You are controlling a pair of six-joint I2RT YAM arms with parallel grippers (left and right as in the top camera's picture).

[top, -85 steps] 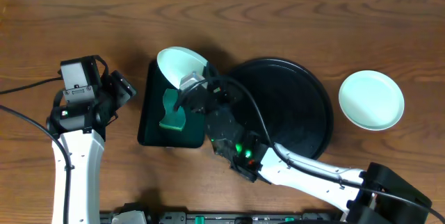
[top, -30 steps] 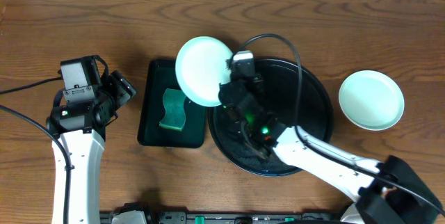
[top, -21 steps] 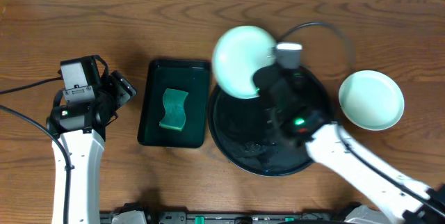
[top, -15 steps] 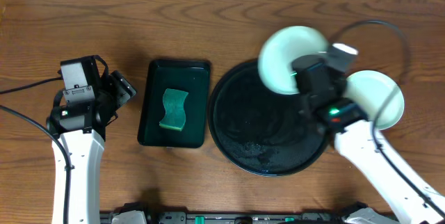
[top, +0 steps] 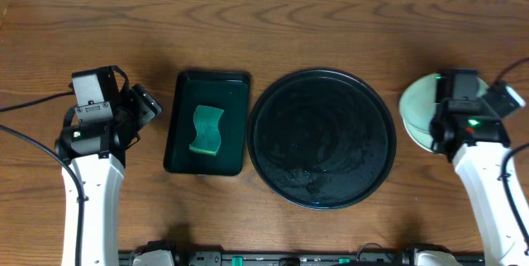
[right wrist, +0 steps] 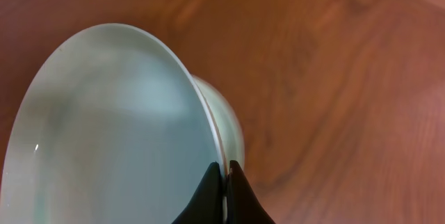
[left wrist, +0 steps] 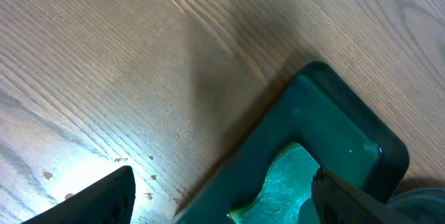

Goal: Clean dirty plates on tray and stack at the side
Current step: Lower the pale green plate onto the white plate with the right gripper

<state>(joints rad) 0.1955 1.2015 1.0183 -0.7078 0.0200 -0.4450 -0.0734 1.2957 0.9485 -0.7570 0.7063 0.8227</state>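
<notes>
My right gripper [right wrist: 226, 172] is shut on the rim of a pale mint plate [right wrist: 104, 126]. It holds that plate tilted just over a second plate [right wrist: 228, 123] lying on the table at the right side. From overhead the right gripper [top: 442, 121] and its wrist cover most of these plates [top: 416, 105]. I cannot tell whether a third plate lies under them. The round black tray [top: 322, 138] holds no plates. My left gripper [top: 149, 105] is open and empty left of the rectangular tray; its open fingers [left wrist: 222, 179] show in the left wrist view.
A small rectangular black tray [top: 180, 125] holds a green sponge [top: 205, 130] left of the round tray. It also shows in the left wrist view [left wrist: 334, 123] with the sponge [left wrist: 281, 182]. Cables run near both arms.
My right arm carried the plate from over the rectangular tray, across the round tray, to above the plate at the right side. The left arm has not moved.
</notes>
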